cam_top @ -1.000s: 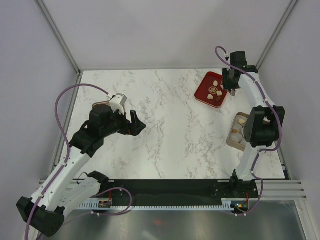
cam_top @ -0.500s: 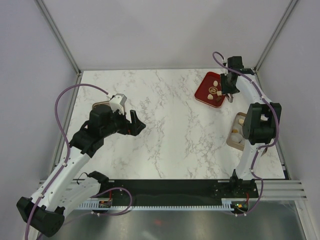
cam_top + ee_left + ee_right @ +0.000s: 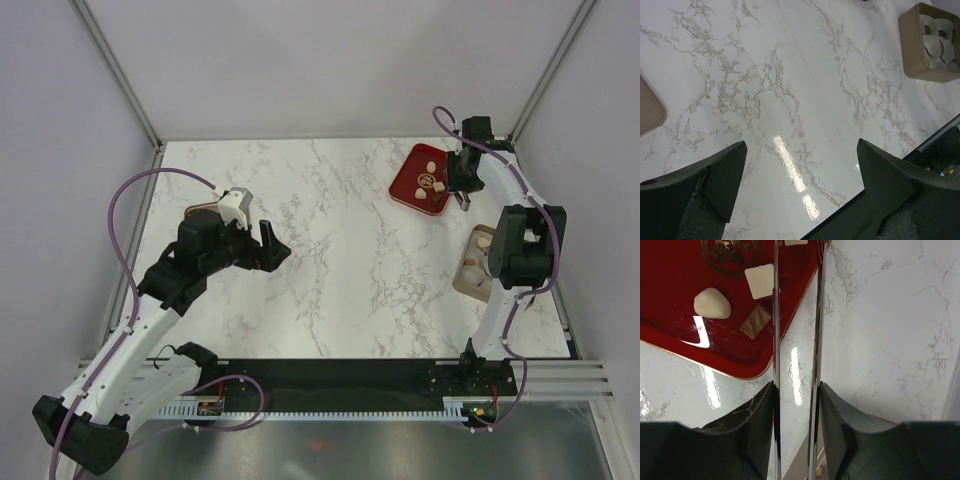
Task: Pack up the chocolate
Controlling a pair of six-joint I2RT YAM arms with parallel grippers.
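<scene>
Grey panel walls close in a white marble table (image 3: 350,270), seen from above. At its far right lies a red tray (image 3: 405,185) carrying the chocolate (image 3: 431,178), several cream lumps clustered on the red surface. The right gripper (image 3: 463,192) hangs over the tray's right edge, pointing down; its gap is too small to read from this height. Nearer on the same side sits a tan box (image 3: 462,280), partly covered by the right arm, with pale shapes inside. On the left, the left gripper (image 3: 271,245) hovers above bare marble, spread wide with nothing between its fingers, and a tan flat piece (image 3: 198,211) peeks out from behind that arm. From the left wrist, two dark fingers (image 3: 715,175) stand far apart over glossy marble, and the tan box at the upper right holds white fluted paper cups (image 3: 935,42). From the right wrist, two long thin metal blades (image 3: 776,340) extend from the fingers, parted by a narrow gap, above the tray's gold-rimmed corner. A rounded cream lump (image 3: 712,303), a cream square (image 3: 760,281) and a brown piece (image 3: 755,321) lie on the tray left of the blades, the square just beside the left one. Another cream piece (image 3: 796,242) shows between the blades at the top edge; whether they touch it I cannot tell.
</scene>
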